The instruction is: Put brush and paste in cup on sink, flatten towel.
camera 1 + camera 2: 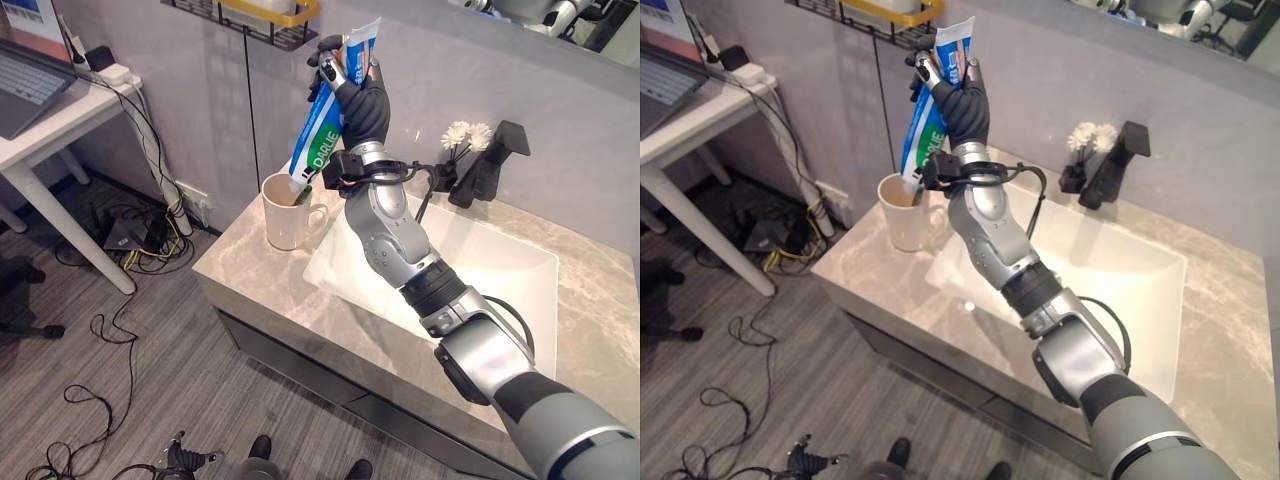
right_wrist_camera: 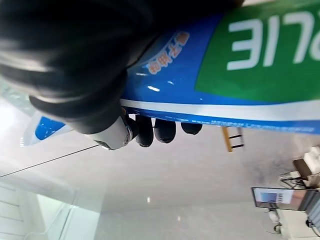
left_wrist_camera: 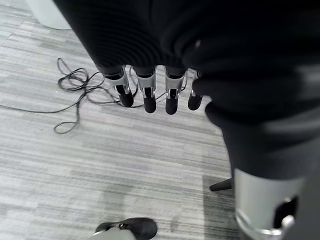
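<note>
The toothpaste tube (image 1: 325, 115) is held high and tilted above the cup (image 1: 287, 212), its lower end at the cup's mouth; whether the cap is already inside the rim cannot be told from these views. The tube is clamped in the right hand (image 1: 362, 100), with the fingers (image 2: 160, 131) curled round its upper part. The cup stands on the table (image 1: 250, 270), just beside the sink basin (image 1: 500, 265), and something dark, perhaps the brush, is seen inside it.

For this step, the tube should be lowered along its own axis until the end is well inside the cup, and only then should the fingers be loosened. A tall tube may tip a light cup, so it is better released leaning on the rim.

The left hand (image 3: 150, 92) hangs over the floor (image 3: 100, 165), its fingers straight and holding nothing.
</note>
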